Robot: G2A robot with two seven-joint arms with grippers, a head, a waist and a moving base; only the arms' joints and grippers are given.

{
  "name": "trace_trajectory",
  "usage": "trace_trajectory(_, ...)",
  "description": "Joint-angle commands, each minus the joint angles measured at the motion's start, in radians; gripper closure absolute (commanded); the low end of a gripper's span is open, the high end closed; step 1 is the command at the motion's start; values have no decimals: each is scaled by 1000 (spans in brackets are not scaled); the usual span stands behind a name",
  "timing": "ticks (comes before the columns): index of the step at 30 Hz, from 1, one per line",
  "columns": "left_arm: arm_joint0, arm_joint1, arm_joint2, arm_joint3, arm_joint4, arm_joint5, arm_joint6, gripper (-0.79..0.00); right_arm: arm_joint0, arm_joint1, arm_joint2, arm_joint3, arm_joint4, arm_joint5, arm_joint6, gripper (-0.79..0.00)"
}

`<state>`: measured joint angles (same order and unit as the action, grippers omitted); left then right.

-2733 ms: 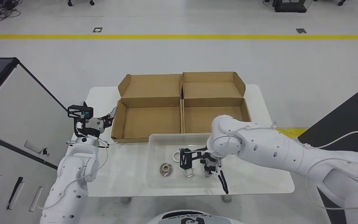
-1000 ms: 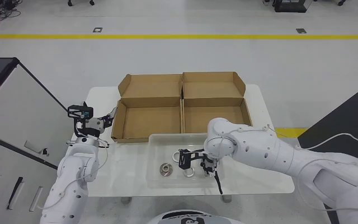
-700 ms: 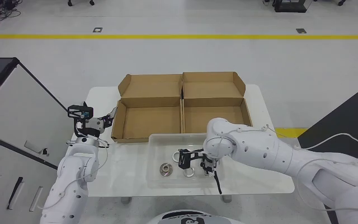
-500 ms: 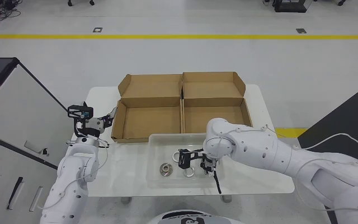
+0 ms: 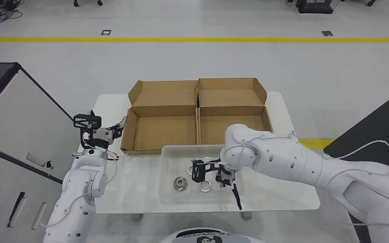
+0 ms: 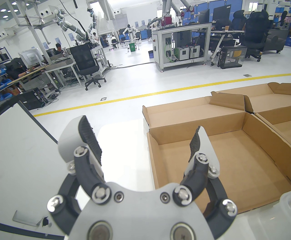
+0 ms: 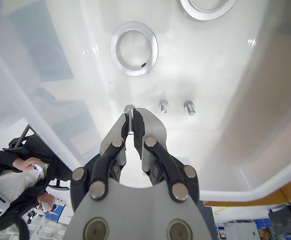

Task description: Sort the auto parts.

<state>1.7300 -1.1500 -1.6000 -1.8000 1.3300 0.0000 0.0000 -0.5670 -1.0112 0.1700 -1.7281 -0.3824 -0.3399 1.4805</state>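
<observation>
The right jaws sit low inside a clear bin (image 5: pixel 167 164), closed on a bolt (image 7: pixel 129 120), with the bin walls rising on every side. Two loose bolts (image 7: pixel 163 106) lie just beside the jaw tips. A ring (image 7: pixel 134 72) lies just ahead, and a second ring (image 7: pixel 208 16) lies farther on. Bare bin floor shows between these parts. Just beyond the bin, the left box (image 5: pixel 161 130) and right box (image 5: pixel 234 127) stand side by side, open at the top, with their lids (image 5: pixel 164 92) raised along the far edge. The left jaws hang wide apart over bare counter (image 6: pixel 122 154), just beside the left box's outer wall.
</observation>
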Motion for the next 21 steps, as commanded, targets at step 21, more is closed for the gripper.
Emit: trace_trajectory(21, 0, 0, 0, 0, 0, 0, 0, -785, 94, 236, 18, 36, 233, -534, -534, 0)
